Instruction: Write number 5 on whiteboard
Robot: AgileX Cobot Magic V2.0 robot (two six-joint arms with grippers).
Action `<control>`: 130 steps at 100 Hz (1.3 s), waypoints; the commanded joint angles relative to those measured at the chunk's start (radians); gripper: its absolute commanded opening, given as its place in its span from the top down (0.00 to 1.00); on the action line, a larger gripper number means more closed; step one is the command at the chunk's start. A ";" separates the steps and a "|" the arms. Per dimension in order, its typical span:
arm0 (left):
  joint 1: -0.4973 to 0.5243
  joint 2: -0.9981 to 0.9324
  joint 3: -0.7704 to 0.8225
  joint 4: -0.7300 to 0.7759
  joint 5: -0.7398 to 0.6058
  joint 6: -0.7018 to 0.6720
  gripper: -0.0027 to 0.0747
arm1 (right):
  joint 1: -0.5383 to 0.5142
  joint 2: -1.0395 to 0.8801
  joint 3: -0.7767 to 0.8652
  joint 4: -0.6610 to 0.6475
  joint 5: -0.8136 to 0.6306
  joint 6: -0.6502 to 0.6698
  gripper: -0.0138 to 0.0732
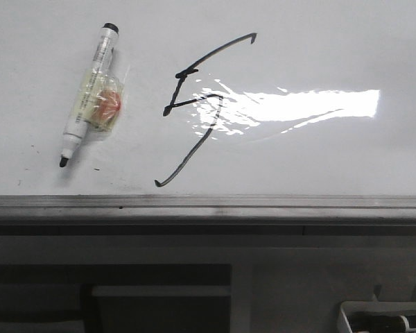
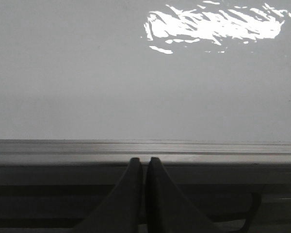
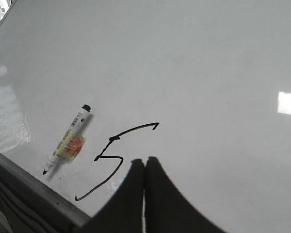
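A slanted black number 5 (image 1: 194, 104) is drawn on the whiteboard (image 1: 333, 41), with a long top bar and a long diagonal tail. A white marker (image 1: 90, 94) with tape and an orange patch lies uncapped on the board, left of the 5. Neither gripper shows in the front view. My right gripper (image 3: 145, 161) is shut and empty, above the board just right of the 5 (image 3: 114, 158); the marker (image 3: 68, 141) lies further left. My left gripper (image 2: 145, 160) is shut and empty, over the board's grey rail (image 2: 63, 148).
The grey metal rail (image 1: 208, 205) runs along the board's near edge, with a grey cabinet front (image 1: 298, 277) below it. A white tray (image 1: 385, 316) with dark objects sits at the lower right. A bright glare patch (image 1: 312, 104) lies on the board right of the 5.
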 commanded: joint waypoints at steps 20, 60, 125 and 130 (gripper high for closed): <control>0.003 -0.027 0.017 -0.031 -0.053 -0.012 0.99 | 0.003 0.008 -0.023 -0.017 0.027 -0.013 0.91; 0.003 -0.027 0.017 -0.031 -0.053 -0.012 0.99 | 0.003 0.008 -0.023 -0.017 0.027 -0.013 0.91; 0.003 -0.027 0.017 -0.031 -0.053 -0.012 0.99 | -0.057 0.026 0.124 -0.606 -0.035 0.486 0.91; 0.003 -0.027 0.017 -0.031 -0.053 -0.012 0.99 | -0.100 0.043 0.159 -0.763 -0.020 0.678 0.91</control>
